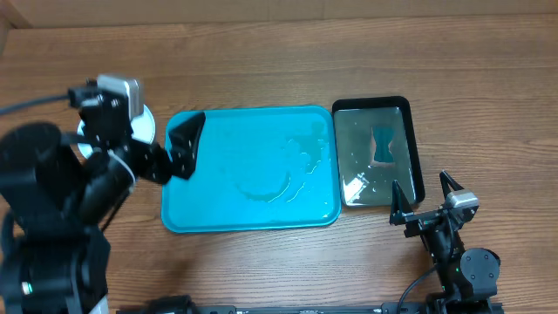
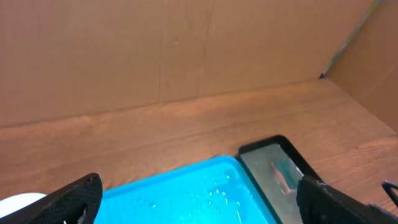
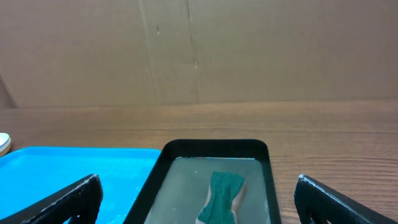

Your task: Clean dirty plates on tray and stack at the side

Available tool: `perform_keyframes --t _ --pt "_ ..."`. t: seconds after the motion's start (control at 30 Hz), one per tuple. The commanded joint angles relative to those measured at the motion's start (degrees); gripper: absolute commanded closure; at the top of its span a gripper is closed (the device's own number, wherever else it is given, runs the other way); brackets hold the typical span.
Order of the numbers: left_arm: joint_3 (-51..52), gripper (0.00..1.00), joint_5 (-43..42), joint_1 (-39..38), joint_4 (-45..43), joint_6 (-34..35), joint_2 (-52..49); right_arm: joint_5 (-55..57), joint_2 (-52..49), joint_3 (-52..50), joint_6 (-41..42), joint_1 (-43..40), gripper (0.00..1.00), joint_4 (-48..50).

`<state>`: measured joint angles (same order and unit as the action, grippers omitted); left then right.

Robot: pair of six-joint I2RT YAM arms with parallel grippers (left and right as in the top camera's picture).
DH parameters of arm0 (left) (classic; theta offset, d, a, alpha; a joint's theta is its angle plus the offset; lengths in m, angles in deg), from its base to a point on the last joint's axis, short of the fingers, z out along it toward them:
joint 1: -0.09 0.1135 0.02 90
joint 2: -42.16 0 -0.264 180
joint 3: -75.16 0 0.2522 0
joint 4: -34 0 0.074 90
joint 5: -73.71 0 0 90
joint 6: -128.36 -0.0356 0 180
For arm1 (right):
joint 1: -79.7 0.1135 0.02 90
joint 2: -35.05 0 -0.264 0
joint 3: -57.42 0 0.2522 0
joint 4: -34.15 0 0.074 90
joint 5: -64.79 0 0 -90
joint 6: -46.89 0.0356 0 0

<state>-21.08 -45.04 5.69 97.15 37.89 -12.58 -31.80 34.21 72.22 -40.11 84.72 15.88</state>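
The turquoise tray [image 1: 253, 170] lies mid-table with nothing on it but water drops; it also shows as the tray [image 2: 186, 193] and the tray [image 3: 68, 168]. Left of it, the pale rim of the plates [image 1: 146, 125] peeks out from under my left arm; I cannot tell how many are stacked there. A white plate edge [image 2: 17, 202] sits at the bottom left of the left wrist view. My left gripper [image 1: 183, 146] [image 2: 202, 211] hangs open over the tray's left end, holding nothing. My right gripper [image 1: 425, 196] [image 3: 199, 208] stands open just in front of the black tray.
A narrow black tray [image 1: 379, 153] [image 3: 214, 152] of water lies right of the turquoise one, with a green sponge [image 1: 382, 144] [image 3: 221, 196] in it. Brown cardboard walls [image 3: 199, 50] close off the back of the wooden table.
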Motion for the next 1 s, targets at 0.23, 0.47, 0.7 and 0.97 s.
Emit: perform_keyframes --t 0.23,0.47,0.7,0.97 --pt "23.2 0.00 -0.6 -0.2 0.1 -1.3 20.1 0.5 0.7 -0.6 0.2 0.2 0.00 0.3" --pt "39.6 0.00 -0.7 -0.2 -2.5 -1.2 31.9 0.5 0.7 -0.6 0.2 0.2 0.00 0.3" --pt "50.9 0.00 -1.3 -0.2 -10.1 2.4 40.7 0.5 0.7 -0.6 0.2 0.2 0.00 0.3" --pt "59.7 0.00 -1.8 -0.2 -26.3 3.6 47.2 0.5 0.7 -0.6 0.2 0.2 0.00 0.3"
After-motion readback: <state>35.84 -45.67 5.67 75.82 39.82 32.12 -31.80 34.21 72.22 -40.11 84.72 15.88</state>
